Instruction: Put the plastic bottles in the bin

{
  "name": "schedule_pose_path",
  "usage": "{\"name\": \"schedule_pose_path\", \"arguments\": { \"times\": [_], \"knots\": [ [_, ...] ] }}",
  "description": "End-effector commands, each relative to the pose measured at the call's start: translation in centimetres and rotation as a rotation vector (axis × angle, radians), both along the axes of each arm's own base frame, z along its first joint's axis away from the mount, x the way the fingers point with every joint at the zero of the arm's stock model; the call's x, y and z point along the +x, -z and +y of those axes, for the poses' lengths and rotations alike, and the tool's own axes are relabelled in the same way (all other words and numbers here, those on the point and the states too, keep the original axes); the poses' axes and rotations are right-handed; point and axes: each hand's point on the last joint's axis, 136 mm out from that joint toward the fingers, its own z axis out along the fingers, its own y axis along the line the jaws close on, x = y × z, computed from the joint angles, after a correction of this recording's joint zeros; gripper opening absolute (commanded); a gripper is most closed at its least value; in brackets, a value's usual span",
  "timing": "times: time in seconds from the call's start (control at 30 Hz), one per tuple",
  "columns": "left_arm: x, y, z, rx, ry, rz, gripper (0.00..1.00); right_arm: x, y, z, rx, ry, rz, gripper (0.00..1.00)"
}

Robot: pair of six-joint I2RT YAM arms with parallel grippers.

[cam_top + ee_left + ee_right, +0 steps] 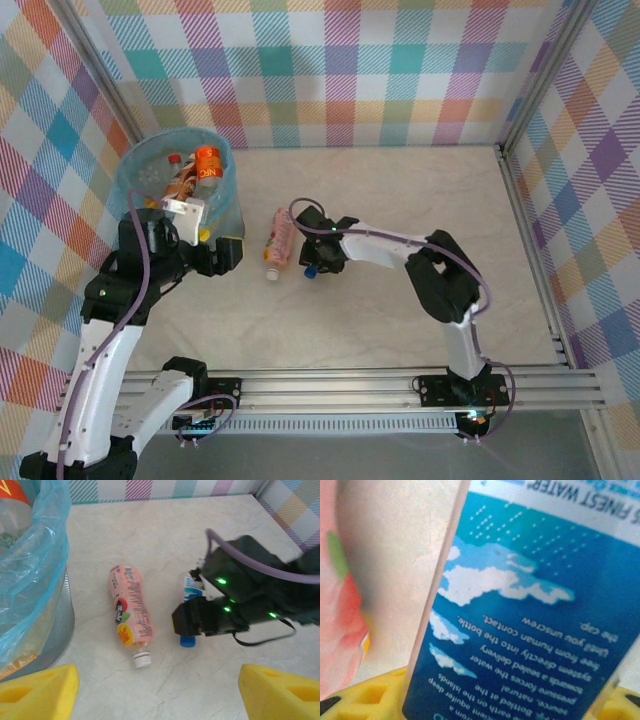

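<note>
R claw [313, 258] astride blue-label bottle [520, 605], pink bottle [131, 611] just beside

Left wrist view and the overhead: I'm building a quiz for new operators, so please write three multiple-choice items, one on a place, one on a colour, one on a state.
1. Where is the pink bottle?
A) lying on the table between the bin and the right gripper
B) inside the bin
C) in the left jaws

2. What colour is the cap of the blue-labelled bottle?
A) red
B) white
C) blue

3. How is the left gripper?
A) shut on the pink bottle
B) open and empty
C) shut on a cap

Answers:
1 A, it lies flat on the tabletop between them.
2 C, the cap poking out beside the right gripper is blue.
3 B, its yellow fingers stand wide apart with nothing held between.
</note>
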Motion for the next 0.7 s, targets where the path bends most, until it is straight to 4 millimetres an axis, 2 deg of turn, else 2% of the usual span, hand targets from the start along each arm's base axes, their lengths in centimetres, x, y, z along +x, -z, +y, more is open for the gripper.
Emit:
{"name": "schedule_pose_path", "arguments": {
  "times": [0.0, 0.17, 0.33, 0.5, 0.67],
  "knots": [
    [1.2, -3.0, -0.6, -0.101, -0.036, -0.048, 0.83, 0.0, -5.1, -0.5, 0.074, -0.062, -0.129, 0.48],
    [2.9, -4.8, -3.2, -0.251, 0.032, 0.004, 0.83, -2.7, -9.4, -2.1, 0.150, -0.173, -0.237, 0.48],
    [4.9, -6.5, -6.4, -0.359, 0.113, 0.058, 0.84, -5.5, -14.6, -2.9, 0.251, -0.328, -0.373, 0.46],
    [5.1, -8.2, -12.1, -0.386, 0.300, 0.132, 0.87, -7.4, -19.7, -3.2, 0.337, -0.454, -0.522, 0.45],
    [4.5, -9.4, -15.1, -0.414, 0.405, 0.153, 0.88, -7.8, -22.7, -3.5, 0.360, -0.502, -0.626, 0.45]
  ]
}}
